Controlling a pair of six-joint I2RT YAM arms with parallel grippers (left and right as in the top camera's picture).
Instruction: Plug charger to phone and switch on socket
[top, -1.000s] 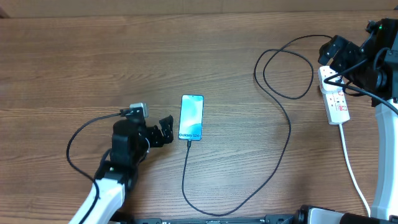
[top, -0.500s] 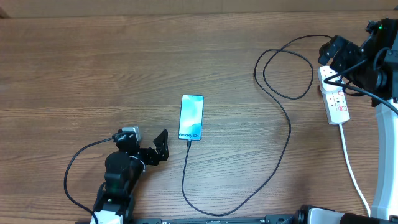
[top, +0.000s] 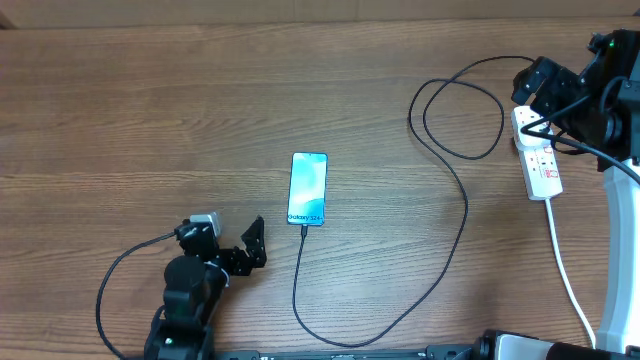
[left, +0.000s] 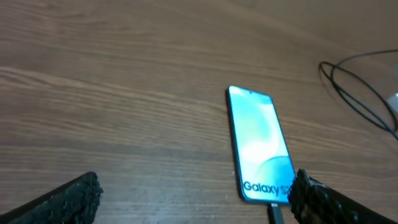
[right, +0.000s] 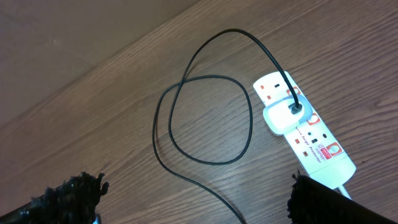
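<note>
The phone (top: 308, 188) lies flat mid-table, its light blue screen (left: 260, 143) reading "Galaxy". The charger's thin black cable (top: 455, 240) leaves the phone's near end (left: 274, 213), loops right and runs up to the socket (top: 541, 160). In the right wrist view the cable (right: 205, 118) ends at a white adapter (right: 282, 116) seated in the white socket (right: 314, 146). My left gripper (top: 252, 245) (left: 196, 199) stands open near-left of the phone, holding nothing. My right gripper (top: 540, 95) (right: 196, 199) hangs open above the socket's far end, also holding nothing.
The socket's white cord (top: 570, 280) trails toward the near right edge, beside the right arm's white link (top: 620, 250). The charger cable forms a wide loop (top: 460, 115) left of the socket. A thin black lead (top: 120, 280) curls beside the left arm.
My left arm has drawn back toward the near edge, away from the phone, jaws still open. The right arm, phone and cable have not moved.
</note>
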